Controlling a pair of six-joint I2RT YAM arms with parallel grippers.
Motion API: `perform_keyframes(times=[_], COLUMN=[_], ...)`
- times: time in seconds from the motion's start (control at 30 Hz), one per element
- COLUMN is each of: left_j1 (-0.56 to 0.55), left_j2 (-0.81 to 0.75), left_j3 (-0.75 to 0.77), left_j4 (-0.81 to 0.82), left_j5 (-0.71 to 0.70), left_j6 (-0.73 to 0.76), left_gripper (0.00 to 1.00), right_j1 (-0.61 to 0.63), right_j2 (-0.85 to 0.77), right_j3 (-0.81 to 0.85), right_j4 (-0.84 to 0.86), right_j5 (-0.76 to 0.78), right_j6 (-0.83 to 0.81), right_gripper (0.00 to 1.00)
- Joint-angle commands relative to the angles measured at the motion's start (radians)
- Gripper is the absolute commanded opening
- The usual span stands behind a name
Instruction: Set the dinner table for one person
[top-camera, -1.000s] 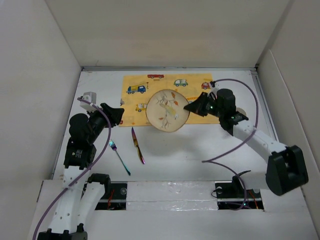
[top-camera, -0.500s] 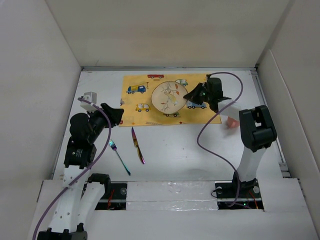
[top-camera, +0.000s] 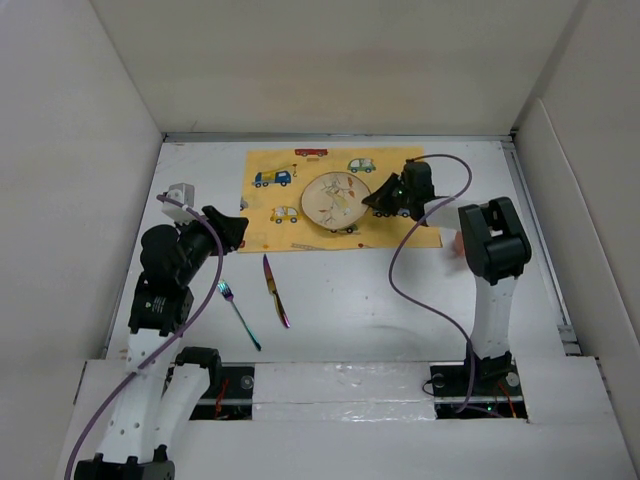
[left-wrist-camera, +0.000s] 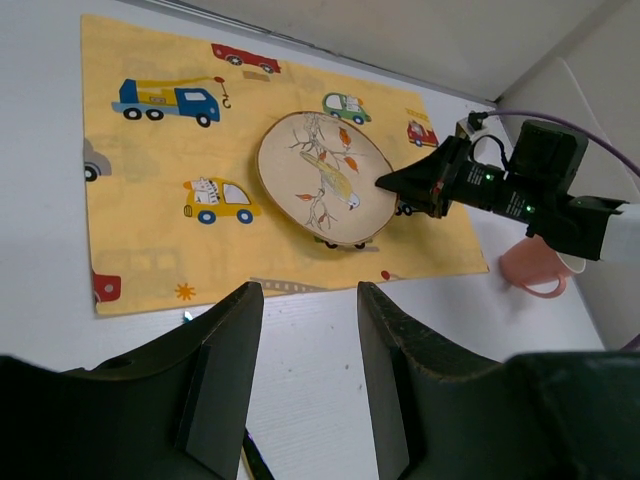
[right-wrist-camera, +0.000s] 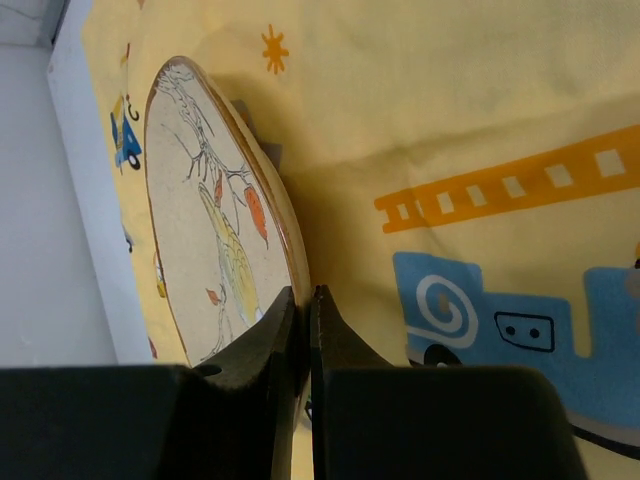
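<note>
The right gripper (top-camera: 370, 203) pinches the plate (top-camera: 333, 199) by its right rim. The plate sticks out to the left, tilted over the mat (top-camera: 268, 228). The left gripper (top-camera: 238, 222) waits well apart, half open and empty.

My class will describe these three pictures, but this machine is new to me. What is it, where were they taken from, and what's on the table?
Two robot arms with two-finger grippers work at a white table. One picture looks down from above; the other two come from cameras on the wrists. The right gripper pinches the rim of a decorated plate, tilted over a yellow placemat. The left gripper hangs open and empty. A fork, knife and pink cup sit on the table.
</note>
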Motion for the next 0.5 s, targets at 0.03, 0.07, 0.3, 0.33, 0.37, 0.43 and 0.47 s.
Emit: perform_keyframes(times=[0.03, 0.07, 0.3, 0.33, 0.37, 0.43, 0.47], left_j1=[-0.003, -0.003, -0.003, -0.003, -0.003, -0.003, -0.003], left_j2=[-0.005, -0.003, -0.003, -0.003, -0.008, -0.015, -0.018], left_j3=[0.002, -0.001, -0.004, -0.004, -0.004, -0.007, -0.007], left_j4=[0.03, 0.032, 0.039, 0.041, 0.039, 0.042, 0.042], left_j5=[0.012, 0.013, 0.027, 0.027, 0.027, 0.027, 0.029], left_j6=[0.012, 0.011, 0.006, 0.006, 0.005, 0.003, 0.003], left_gripper=[0.4, 0.4, 0.4, 0.4, 0.4, 0.4, 0.4], right_j1=[0.015, 0.024, 0.043, 0.043, 0.043, 0.032, 0.032], right_j2=[-0.04, -0.045, -0.137, -0.157, -0.199, -0.25, -0.308], right_j3=[0.036, 0.024, -0.047, -0.059, -0.062, -0.07, -0.074], right_j4=[0.158, 0.161, 0.067, 0.031, 0.014, -0.051, -0.074], right_j5=[-0.001, 0.007, 0.108, 0.125, 0.14, 0.182, 0.196], right_j6=[0.041, 0.04, -0.039, -0.051, -0.064, -0.105, -0.12], right_gripper=[0.14, 0.21, 0.55, 0.56, 0.56, 0.56, 0.56])
